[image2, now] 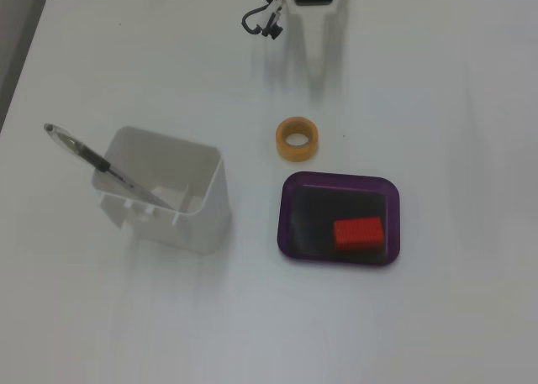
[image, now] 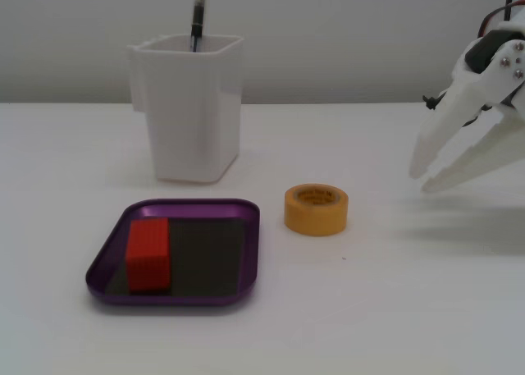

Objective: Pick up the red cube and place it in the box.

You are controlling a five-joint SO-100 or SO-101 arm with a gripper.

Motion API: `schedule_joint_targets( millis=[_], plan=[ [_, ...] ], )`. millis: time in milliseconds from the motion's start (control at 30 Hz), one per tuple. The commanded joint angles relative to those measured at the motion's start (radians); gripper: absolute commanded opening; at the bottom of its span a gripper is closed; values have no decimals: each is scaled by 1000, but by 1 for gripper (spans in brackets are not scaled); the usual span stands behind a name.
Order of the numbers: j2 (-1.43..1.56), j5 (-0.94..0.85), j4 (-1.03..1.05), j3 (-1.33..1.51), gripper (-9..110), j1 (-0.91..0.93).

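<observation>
The red cube (image: 148, 253) lies inside the box (image: 98, 270), a shallow purple tray, on the left part of its dark bottom. In the other fixed view the cube (image2: 358, 233) sits at the lower right of the box (image2: 286, 224). My white gripper (image: 424, 180) hangs at the far right, well away from the box, fingers shut and empty, tips a little above the table. From above it (image2: 318, 75) comes in at the top edge and blends into the white table.
A yellow tape roll (image: 316, 209) (image2: 298, 139) lies between the gripper and the box. A tall white square cup (image: 193, 112) (image2: 168, 203) with a pen (image: 198, 14) (image2: 92, 157) stands behind the box. A black cable (image2: 261, 23) loops by the arm.
</observation>
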Motion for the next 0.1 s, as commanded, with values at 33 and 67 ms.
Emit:
schedule_joint_targets(
  millis=[33, 67],
  plan=[
    [86, 5, -9, 12, 1, -5],
    [86, 5, -9, 12, 1, -5]
  ],
)
